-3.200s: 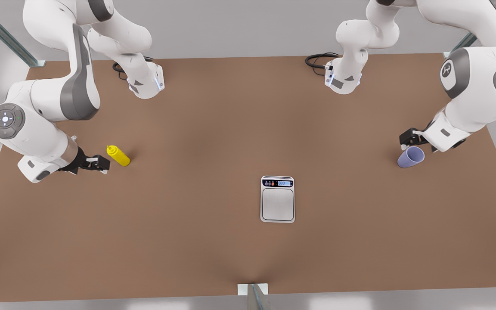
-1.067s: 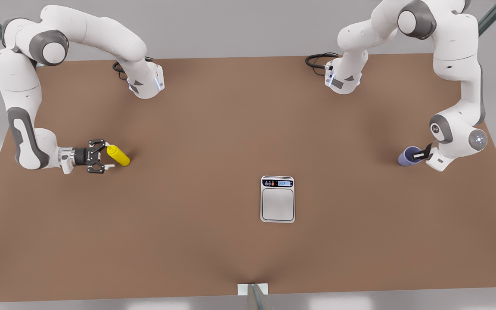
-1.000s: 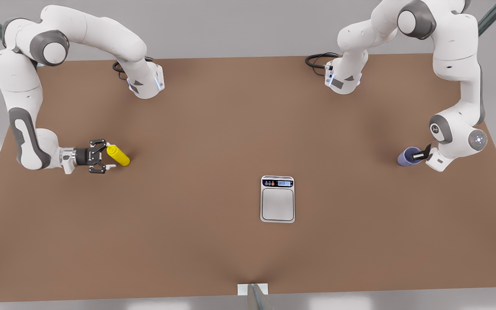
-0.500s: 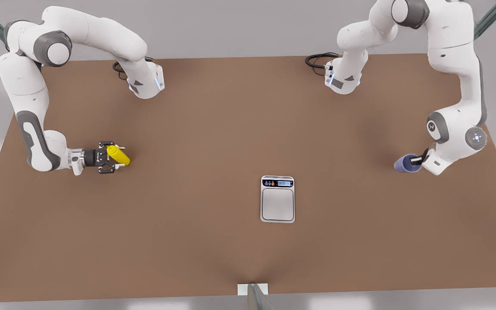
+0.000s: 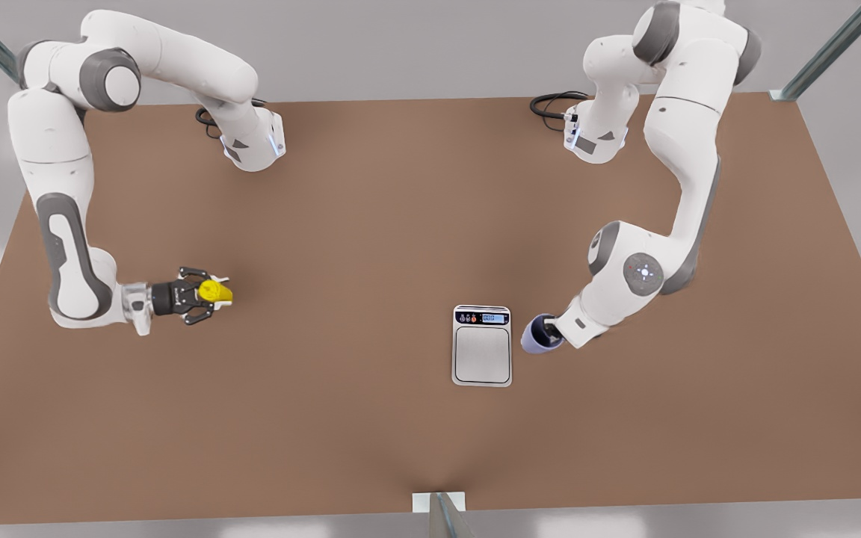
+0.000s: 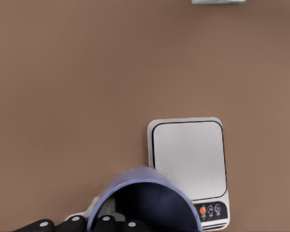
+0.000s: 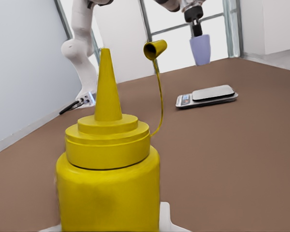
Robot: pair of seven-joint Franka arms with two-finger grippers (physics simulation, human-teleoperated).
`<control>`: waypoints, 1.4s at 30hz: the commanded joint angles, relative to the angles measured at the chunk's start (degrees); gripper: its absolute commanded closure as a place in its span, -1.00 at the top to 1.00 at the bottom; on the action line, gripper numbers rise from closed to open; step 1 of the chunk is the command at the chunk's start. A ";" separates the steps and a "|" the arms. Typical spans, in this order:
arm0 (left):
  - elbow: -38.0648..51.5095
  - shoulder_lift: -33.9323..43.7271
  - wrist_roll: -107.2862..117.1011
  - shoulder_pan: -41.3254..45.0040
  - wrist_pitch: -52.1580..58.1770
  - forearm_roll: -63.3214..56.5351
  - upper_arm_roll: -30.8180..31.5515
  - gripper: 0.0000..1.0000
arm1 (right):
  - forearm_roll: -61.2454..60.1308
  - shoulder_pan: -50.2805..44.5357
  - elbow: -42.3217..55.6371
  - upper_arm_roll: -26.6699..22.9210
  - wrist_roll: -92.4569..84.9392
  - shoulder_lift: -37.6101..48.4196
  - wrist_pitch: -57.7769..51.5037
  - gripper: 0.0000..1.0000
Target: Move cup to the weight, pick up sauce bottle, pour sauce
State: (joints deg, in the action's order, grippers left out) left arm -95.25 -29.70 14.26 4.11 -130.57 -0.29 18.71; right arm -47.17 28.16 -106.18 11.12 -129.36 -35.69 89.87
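The cup [image 5: 537, 335], held in the closed left gripper [image 5: 550, 327] just beside the weight [image 5: 482, 346], is to be set on its plate, while the sauce bottle [image 5: 215, 291] is clasped upright by the right gripper [image 5: 202, 295].

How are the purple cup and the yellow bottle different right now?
The cup is plain, pale purple and open-topped; the sauce bottle is bright yellow with a pointed nozzle and a tethered cap. The cup hangs just beside the weight; the bottle is far off at the front view's left. Both are gripped: the cup by the left gripper, the bottle by the right gripper.
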 commanded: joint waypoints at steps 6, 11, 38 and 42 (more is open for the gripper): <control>5.51 -6.51 8.06 5.83 -0.30 -1.38 0.01 -0.52 | -2.14 -6.01 4.49 3.12 6.58 0.36 3.03 -0.09; 10.87 -12.14 9.29 8.02 -0.91 -1.29 -0.17 -0.52 | -4.07 -10.93 5.10 3.12 8.24 0.36 7.16 -0.09; 24.85 9.48 -4.15 -7.01 53.23 -8.76 -2.72 1.00 | -15.68 -46.52 23.98 0.85 31.35 -7.19 30.63 -0.06; 12.89 16.25 -4.07 -6.92 45.14 -8.68 -3.60 1.00 | -8.82 -51.97 37.71 -4.08 46.65 -15.55 30.45 -0.06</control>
State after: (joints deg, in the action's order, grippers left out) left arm -82.60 -13.29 10.20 -2.84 -85.43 -8.03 15.03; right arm -55.39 -25.42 -67.58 5.84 -81.71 -51.29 120.51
